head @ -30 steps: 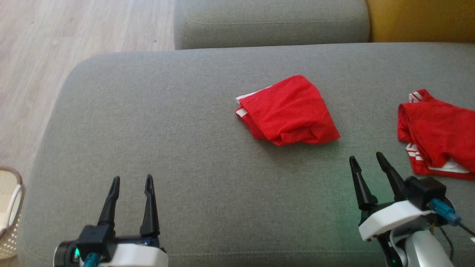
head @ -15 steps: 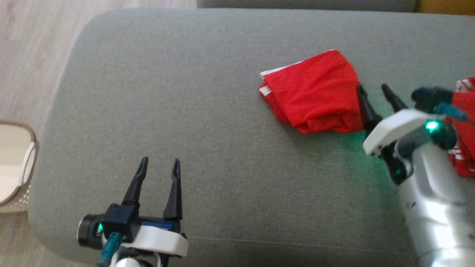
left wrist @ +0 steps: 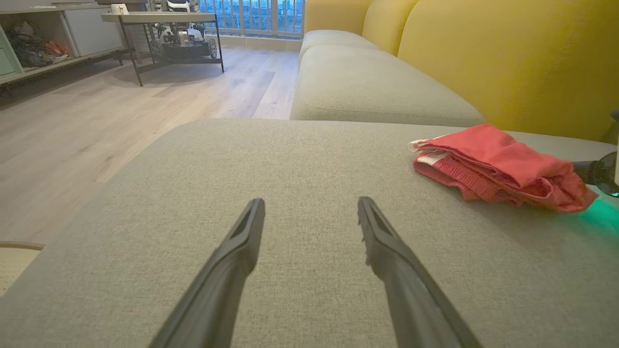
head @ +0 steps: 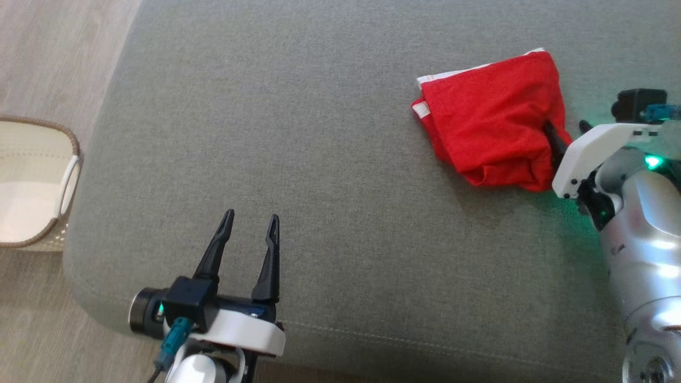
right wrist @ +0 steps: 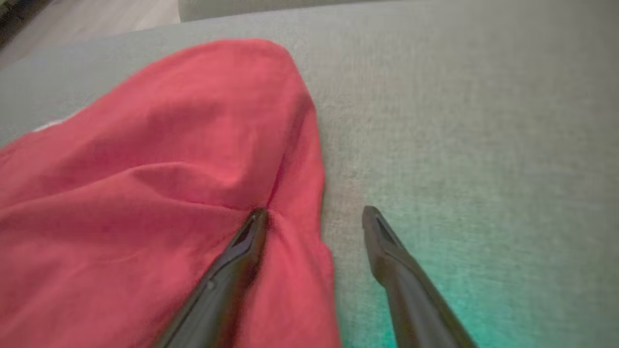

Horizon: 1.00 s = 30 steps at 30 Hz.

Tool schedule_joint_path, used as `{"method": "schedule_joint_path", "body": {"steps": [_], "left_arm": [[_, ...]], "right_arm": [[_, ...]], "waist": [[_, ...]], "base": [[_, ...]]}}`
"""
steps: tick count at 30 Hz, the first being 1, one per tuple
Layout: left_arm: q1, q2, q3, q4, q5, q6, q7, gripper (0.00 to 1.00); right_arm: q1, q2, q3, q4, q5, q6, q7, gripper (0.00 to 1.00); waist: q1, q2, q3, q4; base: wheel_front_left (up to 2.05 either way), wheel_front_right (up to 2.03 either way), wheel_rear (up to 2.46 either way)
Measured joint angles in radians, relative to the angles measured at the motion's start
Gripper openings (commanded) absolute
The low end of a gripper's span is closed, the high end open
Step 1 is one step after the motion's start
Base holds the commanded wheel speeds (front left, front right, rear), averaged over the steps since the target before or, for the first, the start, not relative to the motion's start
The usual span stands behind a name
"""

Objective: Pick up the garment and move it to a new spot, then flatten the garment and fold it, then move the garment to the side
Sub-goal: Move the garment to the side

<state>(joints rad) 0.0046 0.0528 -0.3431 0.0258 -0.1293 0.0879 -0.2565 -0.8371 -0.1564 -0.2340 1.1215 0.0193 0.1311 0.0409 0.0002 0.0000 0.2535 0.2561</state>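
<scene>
The garment point(head: 489, 117) is a red folded piece with white trim, lying on the grey sofa cushion point(head: 319, 159) at the upper right. My right gripper point(head: 566, 127) stands open at its right edge. In the right wrist view its left finger point(right wrist: 242, 251) presses into the red garment point(right wrist: 145, 169) while the right finger point(right wrist: 396, 261) rests over bare cushion, so the right gripper point(right wrist: 314, 213) straddles the cloth's border. My left gripper point(head: 251, 215) is open and empty near the cushion's front left. From the left gripper point(left wrist: 310, 202) the garment point(left wrist: 498, 166) lies far to the right.
A pale woven basket point(head: 32, 181) sits on the wooden floor point(head: 53, 53) left of the cushion. The left wrist view shows a second seat cushion point(left wrist: 377, 92), the yellow backrest point(left wrist: 508, 58) and a dark-framed table point(left wrist: 164, 19) farther off.
The head camera has tilted down and shifted. My right arm has reached forward from the front of the cushion to the garment's right edge, one finger now on the cloth. The left gripper stays open.
</scene>
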Motion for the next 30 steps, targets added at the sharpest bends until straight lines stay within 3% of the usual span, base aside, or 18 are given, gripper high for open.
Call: {"method": "schedule_joint_path", "body": {"steps": [4,5,6,7,16,30], "left_arm": [[-0.008,0.0,-0.005,0.006,0.0,0.001,0.0,1.0],[-0.013,0.0,-0.006,0.008,0.0,0.001,0.0,1.0],[-0.017,0.0,-0.008,0.008,0.0,0.001,0.0,1.0],[-0.02,0.0,-0.008,0.008,0.0,0.001,0.0,1.0],[-0.021,-0.001,0.004,0.009,-0.003,0.007,0.0,1.0],[-0.022,0.001,0.045,0.0,0.037,-0.022,0.0,1.0]], "right_arm": [[-0.029,0.004,-0.007,0.046,-0.021,0.0,0.006,1.0],[-0.037,0.004,-0.006,0.056,-0.027,0.0,0.008,0.82],[-0.043,0.005,-0.006,0.065,-0.032,0.0,0.008,0.18],[-0.046,0.007,-0.006,0.072,-0.035,0.0,0.007,0.0],[-0.051,0.032,-0.019,0.088,-0.071,0.0,-0.082,0.0],[-0.052,-0.002,-0.054,-0.04,-0.118,0.0,-0.121,0.0]], "waist": [[-0.0002,0.0,0.009,0.004],[-0.0002,0.0,0.01,0.003],[-0.0002,0.0,0.01,0.002],[-0.0003,0.0,0.009,0.0],[-0.0002,0.0,-0.004,-0.059],[-0.0002,0.0,-0.002,-0.253]], "base": [[0.0,0.0,0.0],[0.0,0.0,0.0],[0.0,0.0,0.0],[0.0,0.0,0.0],[0.0,0.0,0.0],[0.0,0.0,0.0]]}}
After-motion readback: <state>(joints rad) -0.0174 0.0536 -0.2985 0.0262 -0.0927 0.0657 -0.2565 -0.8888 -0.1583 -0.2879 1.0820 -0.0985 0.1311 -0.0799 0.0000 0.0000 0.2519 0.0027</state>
